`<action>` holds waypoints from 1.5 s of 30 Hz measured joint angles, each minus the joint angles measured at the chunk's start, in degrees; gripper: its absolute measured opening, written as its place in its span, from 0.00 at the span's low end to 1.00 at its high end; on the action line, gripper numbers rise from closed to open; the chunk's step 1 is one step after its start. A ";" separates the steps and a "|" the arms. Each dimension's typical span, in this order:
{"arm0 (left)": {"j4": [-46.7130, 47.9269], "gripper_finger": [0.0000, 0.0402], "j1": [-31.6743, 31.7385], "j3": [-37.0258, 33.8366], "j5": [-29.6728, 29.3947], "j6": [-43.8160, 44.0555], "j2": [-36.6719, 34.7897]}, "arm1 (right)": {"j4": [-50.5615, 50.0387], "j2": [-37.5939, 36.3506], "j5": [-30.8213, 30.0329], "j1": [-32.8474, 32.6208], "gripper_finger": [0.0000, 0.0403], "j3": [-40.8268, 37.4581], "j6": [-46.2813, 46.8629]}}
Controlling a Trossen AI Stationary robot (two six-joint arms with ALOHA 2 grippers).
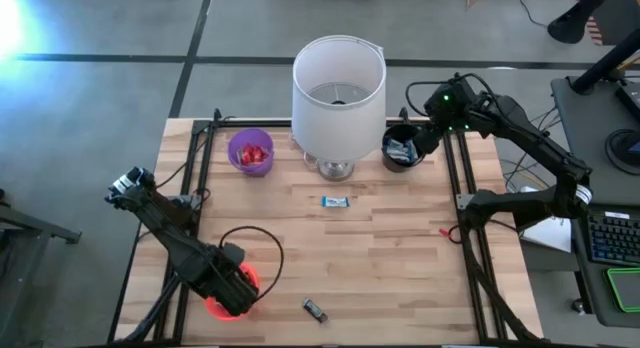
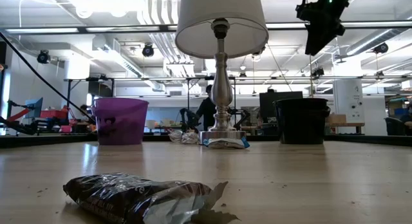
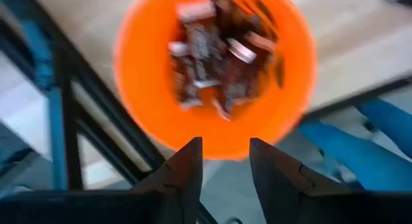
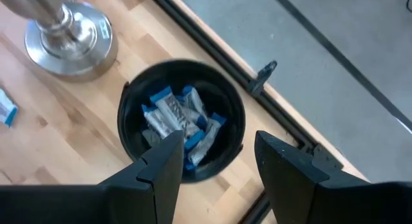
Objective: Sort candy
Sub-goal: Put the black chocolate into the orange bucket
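Candy loose on the table: a blue-and-white bar (image 1: pixel 335 201) lies just in front of the lamp (image 1: pixel 338 88), long axis side to side; a dark bar (image 1: pixel 315 310) lies well nearer the front edge, angled. My left gripper (image 3: pixel 223 161) hangs open over the orange cup (image 3: pixel 138 69), brown bars blurred inside. My right gripper (image 4: pixel 216 161) stands open above the black cup (image 4: pixel 129 102) beside the lamp, blue bars jumbled within. Wrapper lettering unreadable.

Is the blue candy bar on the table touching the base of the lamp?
Apart. In the high view, bare wood shows between the blue candy bar and the lamp base.
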State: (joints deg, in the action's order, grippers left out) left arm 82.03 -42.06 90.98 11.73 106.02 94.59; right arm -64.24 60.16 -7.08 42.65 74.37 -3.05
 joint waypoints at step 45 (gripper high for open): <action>8.03 0.26 14.90 -16.94 -27.92 -24.45 -7.59 | 15.44 16.76 6.61 -50.17 0.45 3.69 36.82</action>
State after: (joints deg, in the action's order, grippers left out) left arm 90.05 -27.17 74.04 -16.20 81.57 87.00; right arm -48.81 76.92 -0.47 -7.52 78.06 33.77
